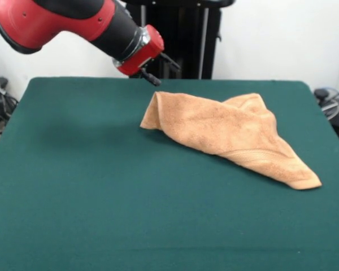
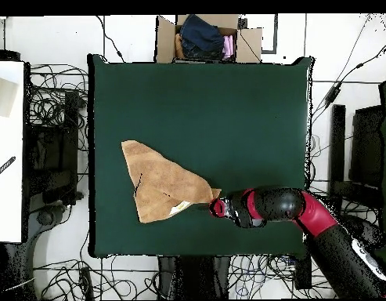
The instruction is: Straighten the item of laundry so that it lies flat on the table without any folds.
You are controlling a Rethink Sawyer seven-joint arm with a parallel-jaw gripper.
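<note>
The crumpled terry-cloth towel [image 1: 231, 135] is a plain light orange-tan with no pattern. The wide felt-topped desk [image 1: 90, 192] is a uniform dark green. The robot arm [image 1: 62, 22] is glossy red with black sections and a silver ring.

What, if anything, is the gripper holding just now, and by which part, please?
Nothing is held, as far as can be seen: the gripper sits just off the towel, beside its corner, apart from the cloth. It is open.
</note>
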